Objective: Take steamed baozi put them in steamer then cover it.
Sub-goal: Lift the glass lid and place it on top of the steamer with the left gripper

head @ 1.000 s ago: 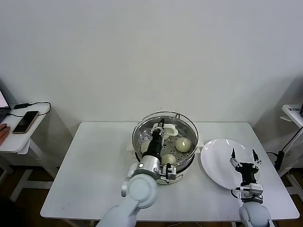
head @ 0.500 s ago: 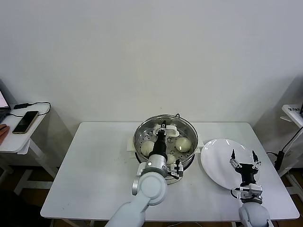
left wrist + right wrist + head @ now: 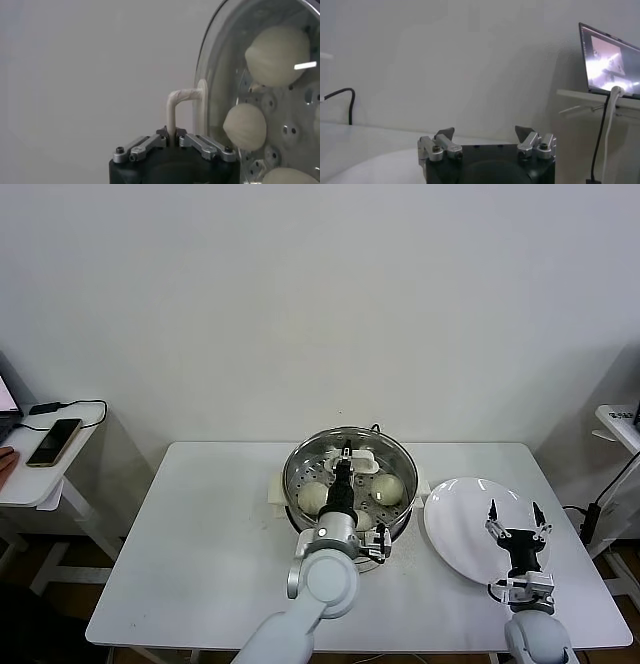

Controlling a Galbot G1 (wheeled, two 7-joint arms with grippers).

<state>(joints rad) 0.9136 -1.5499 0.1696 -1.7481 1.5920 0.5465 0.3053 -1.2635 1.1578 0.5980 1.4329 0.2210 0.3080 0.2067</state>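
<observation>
The steamer (image 3: 398, 522) stands mid-table, a shiny steel pot on a cream base. The clear glass cover (image 3: 366, 462) lies level over its rim. My left gripper (image 3: 345, 452) reaches over the pot and is shut on the cover's white bar handle (image 3: 175, 100); in the left wrist view the left gripper (image 3: 171, 134) pinches the bar between its tips. Through the glass (image 3: 225, 75) I see three steamed baozi (image 3: 277, 49), (image 3: 245, 126), (image 3: 285, 176). In the head view, three baozi (image 3: 313, 497), (image 3: 386, 488) show. My right gripper (image 3: 512, 519) hangs open and empty over the plate.
A flat white plate (image 3: 460, 529) lies right of the steamer, under the right gripper (image 3: 485, 132). A small side table with a phone (image 3: 52, 441) stands at the far left. A shelf with a laptop (image 3: 610, 60) is off to the right.
The cover was tilted and raised over the pot a second ago; my left arm has moved right and lowered it level onto the rim. The right arm has not moved.
</observation>
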